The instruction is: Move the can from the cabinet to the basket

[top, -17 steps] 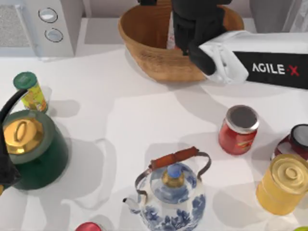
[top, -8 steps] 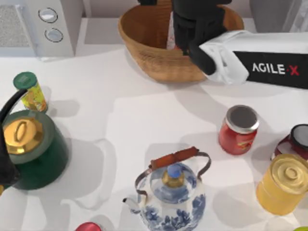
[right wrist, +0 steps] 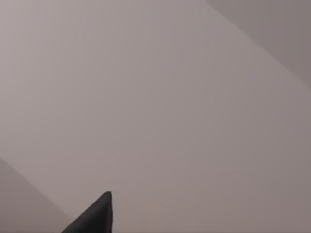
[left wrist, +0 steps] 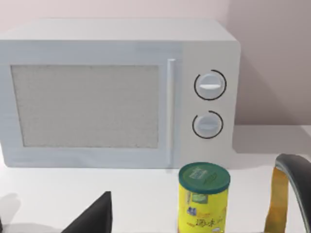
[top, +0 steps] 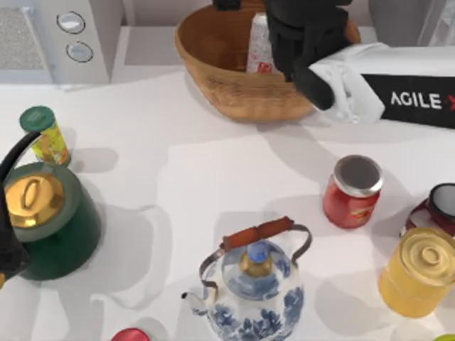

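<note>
The can [top: 259, 41], silver-white with red lettering, stands upright inside the woven basket [top: 213, 67] at the table's back middle. My right gripper [top: 304, 27] hovers over the basket's right half, just right of the can and apart from it, open and holding nothing. One dark fingertip [right wrist: 97, 216] shows against a blank wall in the right wrist view. The grey cabinet [top: 398, 15] stands at the back right corner. My left arm [top: 7, 259] is parked at the left edge, and one of its fingertips [left wrist: 95, 217] shows with nothing held.
A white microwave [top: 64, 35] stands back left, with a yellow canister [top: 44, 135] and a green kettle [top: 50, 220] in front of it. A blue-and-white teapot [top: 252, 284] stands front centre. At the right are a red jar [top: 352, 190] and a yellow tin [top: 419, 273].
My right arm has drawn to the right, away from the can. More of the can now shows in the basket. The left arm has not moved.
</note>
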Available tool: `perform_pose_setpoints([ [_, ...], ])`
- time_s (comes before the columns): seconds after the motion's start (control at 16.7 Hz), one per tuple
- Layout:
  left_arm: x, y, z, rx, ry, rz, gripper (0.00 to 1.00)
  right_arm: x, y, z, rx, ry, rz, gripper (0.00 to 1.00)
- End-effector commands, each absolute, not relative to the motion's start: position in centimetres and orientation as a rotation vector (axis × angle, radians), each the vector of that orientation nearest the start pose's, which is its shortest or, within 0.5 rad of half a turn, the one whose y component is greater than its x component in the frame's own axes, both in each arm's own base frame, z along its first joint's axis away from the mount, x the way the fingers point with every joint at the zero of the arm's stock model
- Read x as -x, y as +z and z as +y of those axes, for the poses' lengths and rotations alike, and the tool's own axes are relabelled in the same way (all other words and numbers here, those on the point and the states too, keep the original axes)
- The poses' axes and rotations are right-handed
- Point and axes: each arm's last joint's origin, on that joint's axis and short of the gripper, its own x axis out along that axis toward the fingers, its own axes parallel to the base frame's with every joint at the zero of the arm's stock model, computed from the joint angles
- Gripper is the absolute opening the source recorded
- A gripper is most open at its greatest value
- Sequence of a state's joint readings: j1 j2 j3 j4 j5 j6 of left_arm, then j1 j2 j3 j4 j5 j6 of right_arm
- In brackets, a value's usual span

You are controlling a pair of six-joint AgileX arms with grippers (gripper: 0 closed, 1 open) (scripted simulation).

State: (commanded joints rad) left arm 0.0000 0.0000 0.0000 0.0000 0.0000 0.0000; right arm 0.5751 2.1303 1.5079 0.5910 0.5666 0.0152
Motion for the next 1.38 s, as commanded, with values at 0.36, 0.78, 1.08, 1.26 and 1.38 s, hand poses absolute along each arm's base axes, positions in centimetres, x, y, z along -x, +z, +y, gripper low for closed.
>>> perform_pose_setpoints([
  [0.36,-10.6,16.0,-0.1,0.000,0.000,0.000,1.00,-36.4,25.6,17.5,0.043,0.154,0.108,1.00],
  [0.78,-10.6,16.0,-0.1,0.000,0.000,0.000,1.00,-20.1,26.9,5.3,0.005,0.195,0.057,1.00],
  [1.08,-10.6,16.0,-0.1,0.000,0.000,0.000,1.00,-12.6,20.9,1.3,-0.004,0.112,0.005,1.00],
  [1.26,-10.6,16.0,-0.1,0.000,0.000,0.000,1.00,-11.2,17.7,0.4,-0.001,0.049,0.009,1.00],
  [1.38,-10.6,16.0,-0.1,0.000,0.000,0.000,1.00,-10.8,16.5,0.1,0.000,0.017,0.005,1.00],
])
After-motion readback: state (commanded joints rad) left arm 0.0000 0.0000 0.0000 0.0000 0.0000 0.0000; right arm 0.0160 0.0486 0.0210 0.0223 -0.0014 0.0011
